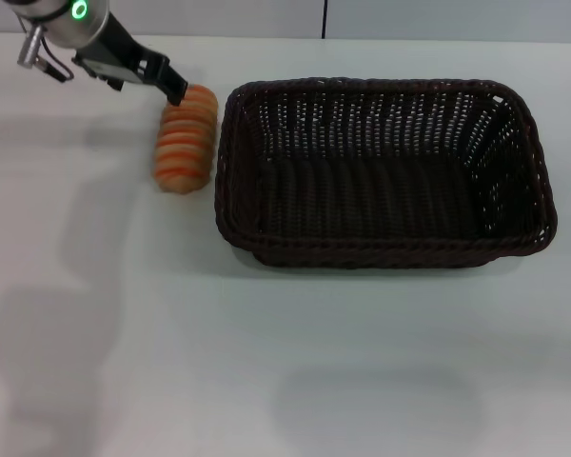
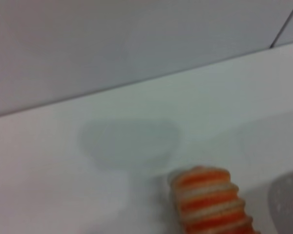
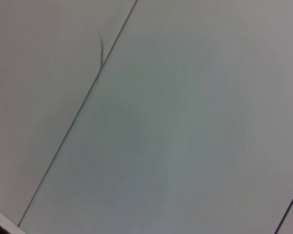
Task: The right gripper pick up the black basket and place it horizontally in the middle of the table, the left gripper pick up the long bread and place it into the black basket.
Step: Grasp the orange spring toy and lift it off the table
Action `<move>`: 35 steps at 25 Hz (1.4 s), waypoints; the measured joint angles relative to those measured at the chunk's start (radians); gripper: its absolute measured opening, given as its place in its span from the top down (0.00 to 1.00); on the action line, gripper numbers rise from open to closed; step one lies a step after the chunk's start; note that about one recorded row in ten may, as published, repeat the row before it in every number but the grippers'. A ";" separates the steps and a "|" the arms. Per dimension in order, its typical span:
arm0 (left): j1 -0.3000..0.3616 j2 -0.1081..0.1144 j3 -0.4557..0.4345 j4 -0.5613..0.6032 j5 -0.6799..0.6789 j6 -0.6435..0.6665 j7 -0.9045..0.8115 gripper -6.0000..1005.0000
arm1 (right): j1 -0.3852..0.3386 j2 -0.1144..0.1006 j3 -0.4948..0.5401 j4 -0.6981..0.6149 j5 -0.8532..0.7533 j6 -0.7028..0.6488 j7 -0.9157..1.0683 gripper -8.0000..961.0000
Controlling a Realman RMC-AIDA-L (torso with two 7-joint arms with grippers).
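Where left gripper [image 1: 176,92] hovers, long bread [image 1: 185,139] beneath

Dark woven wicker basket [image 1: 385,171], openwork and rough, sits centre frame on a smooth matt white bench [image 1: 266,362]; ridged bread [image 1: 185,139] at upper left.

The long bread [image 2: 211,202] is blurred and cut off by the left wrist view's edge.

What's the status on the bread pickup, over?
Left gripper at long bread's far end, not lifted. Black basket placed, empty. Right gripper out of view. Nothing blocking.
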 joint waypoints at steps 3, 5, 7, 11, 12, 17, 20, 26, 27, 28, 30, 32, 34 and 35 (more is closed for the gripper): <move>0.009 -0.008 0.002 -0.007 0.000 0.000 0.000 0.16 | 0.000 0.000 -0.003 0.005 0.002 0.001 0.000 0.22; 0.012 -0.012 0.005 -0.013 0.000 -0.004 0.000 0.16 | 0.000 -0.001 -0.006 0.008 0.002 0.004 0.000 0.22; 0.015 -0.017 0.010 -0.021 0.000 -0.009 0.001 0.16 | 0.000 -0.001 -0.011 0.009 0.002 0.007 0.000 0.22; 0.016 -0.026 0.011 -0.024 0.000 -0.011 0.003 0.17 | 0.000 -0.001 -0.017 0.012 0.004 0.010 0.001 0.22; 0.017 -0.029 0.011 -0.024 0.000 -0.010 0.003 0.17 | 0.001 -0.001 -0.018 0.012 0.004 0.010 0.000 0.22; 0.015 -0.048 0.011 -0.024 -0.001 0.004 0.004 0.17 | 0.008 -0.001 -0.024 0.010 0.004 0.010 -0.002 0.22; 0.012 -0.056 0.011 -0.024 -0.001 0.006 0.004 0.17 | 0.012 -0.002 -0.027 0.008 0.004 0.009 -0.005 0.22; 0.004 -0.063 0.011 -0.023 -0.001 0.006 0.005 0.17 | 0.020 -0.002 -0.027 0.004 0.001 0.009 -0.007 0.22; 0.004 -0.063 0.011 -0.023 -0.001 0.005 0.005 0.17 | 0.020 -0.002 -0.027 0.004 0.001 0.009 -0.007 0.22; 0.004 -0.063 0.011 -0.023 -0.001 0.004 0.005 0.17 | 0.021 -0.002 -0.028 0.004 0.001 0.009 -0.007 0.22; 0.004 -0.064 0.011 -0.023 -0.002 -0.001 0.006 0.17 | 0.022 -0.002 -0.029 0.004 0.001 0.009 -0.007 0.22; 0.003 -0.065 0.011 -0.033 -0.002 -0.008 0.006 0.17 | 0.023 -0.002 -0.030 0.004 0.001 0.009 -0.007 0.22; 0.002 -0.065 0.011 -0.049 -0.002 -0.019 0.006 0.17 | 0.025 -0.002 -0.031 0.004 0.000 0.009 -0.008 0.22; 0.002 -0.065 0.011 -0.060 -0.002 -0.026 0.007 0.17 | 0.026 -0.002 -0.033 0.004 -0.001 0.009 -0.008 0.22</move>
